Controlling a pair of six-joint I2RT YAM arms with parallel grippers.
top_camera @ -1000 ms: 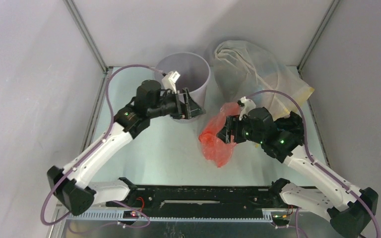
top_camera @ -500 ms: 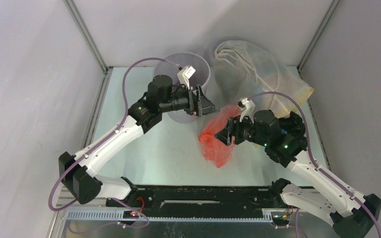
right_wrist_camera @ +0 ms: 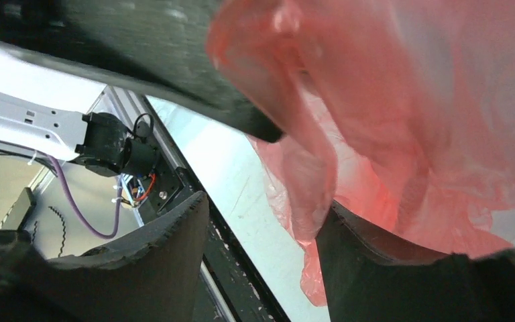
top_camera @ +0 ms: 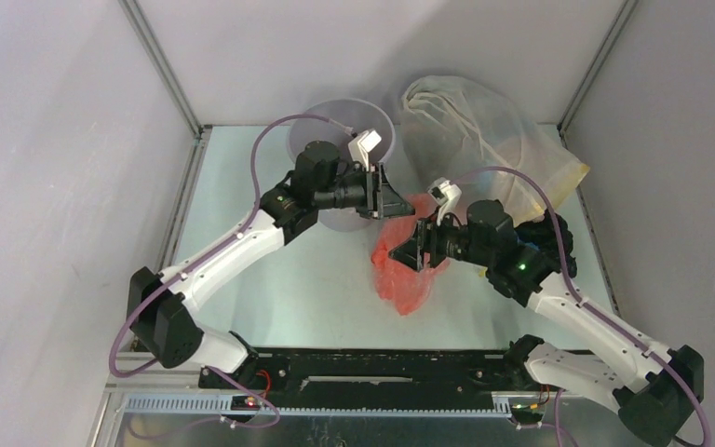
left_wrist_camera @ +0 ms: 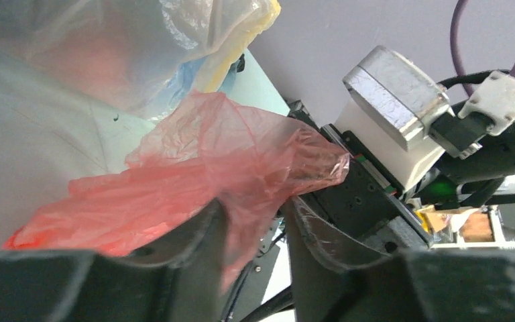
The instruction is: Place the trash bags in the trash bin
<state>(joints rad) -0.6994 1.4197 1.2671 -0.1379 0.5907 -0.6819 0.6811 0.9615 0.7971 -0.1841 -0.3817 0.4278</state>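
Observation:
The red-pink trash bag (top_camera: 400, 279) hangs crumpled over the table middle, its top held up between my two grippers. My left gripper (top_camera: 398, 207) reaches in from the bin side. In the left wrist view (left_wrist_camera: 255, 215) its jaws stand a little apart around a fold of the bag (left_wrist_camera: 194, 154). My right gripper (top_camera: 408, 251) is open, seen wide apart in the right wrist view (right_wrist_camera: 265, 221), with the bag (right_wrist_camera: 409, 100) draped over one finger. The lavender-white trash bin (top_camera: 321, 110) stands at the back, partly hidden behind my left arm.
A large clear stuffed bag with white drawstrings (top_camera: 470, 121) lies at the back right, right of the bin; it also shows in the left wrist view (left_wrist_camera: 107, 47). Grey walls close in the table on both sides. A black rail (top_camera: 372, 368) runs along the near edge.
My left gripper has swung right from the bin's front to the top of the red bag. My right gripper has shifted left with the bag.

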